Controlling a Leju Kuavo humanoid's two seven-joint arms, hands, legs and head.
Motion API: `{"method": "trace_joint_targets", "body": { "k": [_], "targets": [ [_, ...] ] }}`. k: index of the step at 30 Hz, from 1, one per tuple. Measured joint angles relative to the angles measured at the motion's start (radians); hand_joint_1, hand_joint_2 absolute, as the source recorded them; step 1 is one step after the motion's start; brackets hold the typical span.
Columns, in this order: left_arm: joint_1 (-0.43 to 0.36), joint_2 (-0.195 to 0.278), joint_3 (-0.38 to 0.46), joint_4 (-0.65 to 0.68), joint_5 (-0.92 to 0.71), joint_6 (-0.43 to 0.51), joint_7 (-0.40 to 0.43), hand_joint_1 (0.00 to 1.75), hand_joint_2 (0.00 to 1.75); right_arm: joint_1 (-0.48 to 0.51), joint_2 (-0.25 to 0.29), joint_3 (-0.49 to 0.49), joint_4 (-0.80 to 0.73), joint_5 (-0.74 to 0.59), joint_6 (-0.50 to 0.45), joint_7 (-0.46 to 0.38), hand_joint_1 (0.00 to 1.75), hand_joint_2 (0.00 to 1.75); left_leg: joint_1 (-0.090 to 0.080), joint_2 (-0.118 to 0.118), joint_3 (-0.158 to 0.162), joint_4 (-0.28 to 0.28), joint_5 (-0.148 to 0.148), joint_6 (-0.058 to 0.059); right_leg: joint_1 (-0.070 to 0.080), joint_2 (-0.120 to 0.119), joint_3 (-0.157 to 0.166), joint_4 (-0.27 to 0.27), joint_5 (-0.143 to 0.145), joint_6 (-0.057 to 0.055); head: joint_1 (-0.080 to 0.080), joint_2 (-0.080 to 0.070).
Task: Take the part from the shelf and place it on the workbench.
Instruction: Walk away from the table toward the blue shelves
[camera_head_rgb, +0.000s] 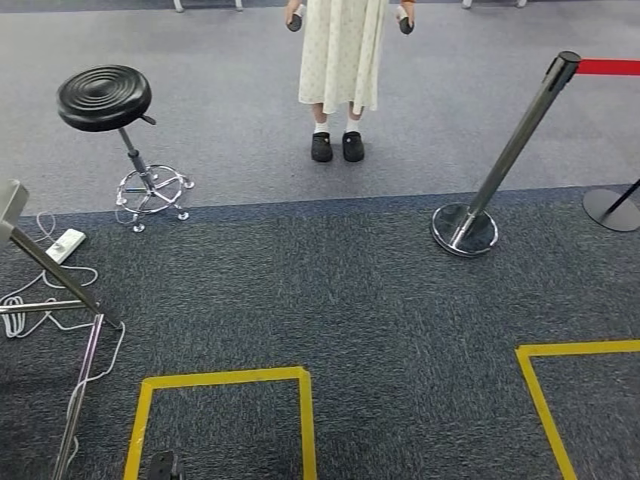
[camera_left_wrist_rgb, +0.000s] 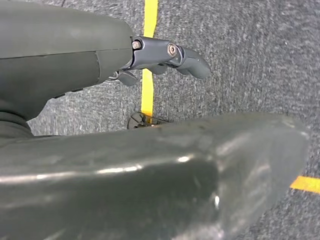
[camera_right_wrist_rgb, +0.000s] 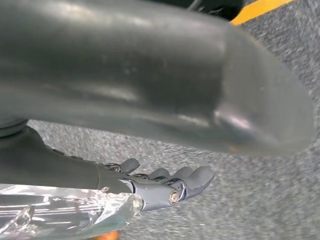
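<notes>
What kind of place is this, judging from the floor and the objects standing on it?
Probably an indoor robot test or demonstration hall. The grey carpet carries yellow tape squares, a barrier post holds a red belt, and a black stool stands near loose white cables. A person stands watching.

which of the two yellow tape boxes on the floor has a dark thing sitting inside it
The left yellow tape box, at the lower left of the head view: a small dark object sits at its near edge. The right tape box encloses only bare carpet where visible.
</notes>
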Motion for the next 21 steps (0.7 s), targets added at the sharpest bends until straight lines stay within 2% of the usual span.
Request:
{"method": "trace_joint_targets", "body": {
  "k": [1,2,4,5,6,8,9,11,12,13,14,15,16,17,18,20,21],
  "targets": [
    [0.0,0.0,0.0,0.0,0.0,0.0,0.0,0.0,0.0,0.001,0.0,0.0,0.0,0.0,0.0,0.0,0.0,0.0,-0.001,0.013,0.001,0.0,-0.001,0.0,0.0,-0.003,0.008,-0.008,0.011,0.0,0.0,0.0],
    [-0.001,0.0,0.0,0.0,0.0,0.0,0.0,0.0,0.0,0.003,0.0,0.0,0.0,0.0,0.0,0.0,0.0,0.0,-0.001,0.025,0.004,0.0,-0.003,-0.002,0.0,-0.01,0.038,-0.058,0.038,-0.002,0.0,0.0],
    [-0.001,0.0,-0.001,0.0,0.0,0.0,0.0,0.0,0.0,0.002,0.0,0.0,0.0,0.0,0.0,0.0,0.0,0.0,-0.004,0.045,0.011,0.002,-0.01,-0.01,0.002,-0.05,0.12,-0.199,0.091,-0.006,0.0,0.0],
    [-0.001,0.0,-0.001,0.0,0.0,0.0,0.0,0.0,0.0,0.0,0.0,0.0,0.0,0.0,0.0,0.0,0.0,0.0,-0.006,0.053,0.015,0.002,-0.014,-0.015,0.004,-0.065,0.148,-0.248,0.106,-0.011,0.0,0.0],
    [-0.001,0.0,-0.001,0.0,0.0,0.0,0.0,0.0,0.0,-0.001,0.0,0.0,0.0,0.0,0.0,0.0,0.0,0.0,-0.008,0.061,0.018,0.002,-0.016,-0.02,0.007,-0.073,0.16,-0.271,0.11,-0.017,-0.001,0.0],
    [-0.003,0.0,-0.002,0.0,0.0,0.0,0.0,0.0,0.0,-0.001,0.001,0.0,0.0,0.0,0.0,0.0,0.0,0.0,-0.007,0.075,0.023,-0.002,-0.017,-0.029,0.011,-0.054,0.156,-0.274,0.11,-0.031,-0.001,0.0],
    [-0.004,0.0,-0.002,0.0,0.0,0.0,0.0,0.0,0.0,0.0,0.0,0.0,0.0,0.0,0.0,0.0,0.0,0.0,-0.005,0.071,0.024,0.0,-0.021,-0.036,0.01,-0.044,0.157,-0.278,0.112,-0.037,-0.001,0.0],
    [-0.005,-0.001,-0.003,0.0,-0.001,-0.001,0.0,0.0,0.0,0.0,0.0,0.0,0.0,0.0,-0.001,0.0,0.0,0.0,-0.002,0.033,0.006,0.046,-0.056,-0.047,0.005,-0.023,0.161,-0.286,0.117,-0.049,-0.005,0.0],
    [-0.004,0.0,-0.003,0.0,-0.001,-0.002,0.0,0.0,0.0,-0.001,0.0,0.0,0.0,0.0,-0.001,0.0,0.0,0.0,-0.001,0.008,-0.019,0.101,-0.086,-0.05,0.003,-0.011,0.161,-0.287,0.119,-0.053,-0.007,0.0],
    [-0.003,0.0,-0.003,0.0,-0.001,-0.002,0.0,0.0,0.0,-0.002,0.001,0.0,0.0,0.0,-0.001,0.0,0.0,0.0,-0.001,-0.007,-0.054,0.17,-0.118,-0.051,0.003,0.0,0.161,-0.288,0.12,-0.056,-0.008,0.0],
    [-0.002,0.0,-0.003,0.0,-0.001,-0.001,0.0,0.0,0.0,-0.003,0.001,0.0,0.0,0.0,-0.001,0.0,0.0,0.0,-0.001,-0.014,-0.088,0.234,-0.14,-0.053,0.003,0.014,0.161,-0.288,0.12,-0.057,-0.009,0.0],
    [-0.001,0.001,-0.003,0.0,0.0,-0.001,0.001,0.0,0.0,-0.002,0.001,0.0,0.0,0.0,-0.001,0.0,0.0,0.0,-0.001,-0.016,-0.112,0.273,-0.144,-0.053,0.002,0.028,0.161,-0.288,0.12,-0.057,-0.009,0.0],
    [0.0,0.001,-0.003,0.0,0.0,-0.001,0.001,0.0,0.0,-0.001,0.0,-0.001,0.0,0.0,-0.001,0.0,0.0,0.0,0.0,-0.017,-0.121,0.279,-0.13,-0.054,0.002,0.042,0.161,-0.287,0.12,-0.057,-0.009,0.0],
    [-0.001,0.001,-0.003,0.0,0.0,-0.001,0.001,0.0,0.0,-0.001,0.0,-0.001,0.0,0.0,-0.001,0.0,0.0,0.0,0.001,-0.019,-0.11,0.244,-0.095,-0.054,0.0,0.056,0.162,-0.287,0.121,-0.055,-0.009,0.0],
    [-0.001,0.001,-0.003,0.0,0.0,-0.001,0.001,0.0,0.0,-0.001,0.001,-0.001,0.0,0.0,-0.001,0.0,0.0,0.0,0.003,-0.03,-0.086,0.186,-0.054,-0.055,-0.002,0.071,0.162,-0.287,0.121,-0.052,-0.009,0.0],
    [-0.002,0.0,-0.003,0.001,0.001,-0.001,0.002,0.0,0.0,-0.003,0.001,-0.001,0.0,0.0,-0.001,0.0,0.0,0.0,0.013,-0.082,-0.035,0.063,0.001,-0.057,-0.003,0.098,0.157,-0.282,0.121,-0.04,-0.01,0.0],
    [-0.003,-0.001,-0.003,0.002,0.001,-0.001,0.002,0.0,0.0,-0.004,0.0,-0.001,0.0,0.0,-0.001,0.0,0.0,0.0,0.016,-0.104,-0.021,0.029,0.009,-0.056,-0.003,0.109,0.152,-0.28,0.122,-0.033,-0.011,0.0]
  ]
}}
